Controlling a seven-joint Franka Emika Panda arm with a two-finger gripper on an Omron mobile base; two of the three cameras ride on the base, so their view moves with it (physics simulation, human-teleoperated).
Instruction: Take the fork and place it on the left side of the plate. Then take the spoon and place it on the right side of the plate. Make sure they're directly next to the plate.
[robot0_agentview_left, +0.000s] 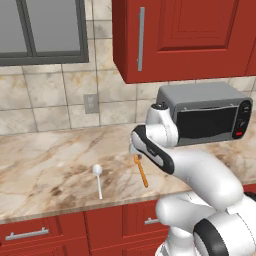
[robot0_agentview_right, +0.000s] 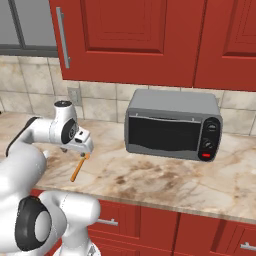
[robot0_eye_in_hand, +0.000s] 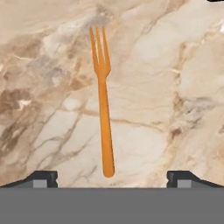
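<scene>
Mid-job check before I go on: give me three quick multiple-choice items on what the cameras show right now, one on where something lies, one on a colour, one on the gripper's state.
1. Where does the spoon lie on the counter in the left base view?
A. left of the fork
B. right of the fork
C. across the fork

2. What colour is the fork?
A. white
B. orange
C. green

3. How is the gripper?
A. shut on the fork
B. shut on nothing
C. open above the fork

Answers: 1 A, the white spoon lies apart to the fork's left. 2 B, orange in every view. 3 C, in the hand view the fingertips stand wide, the fork flat between them.
</scene>
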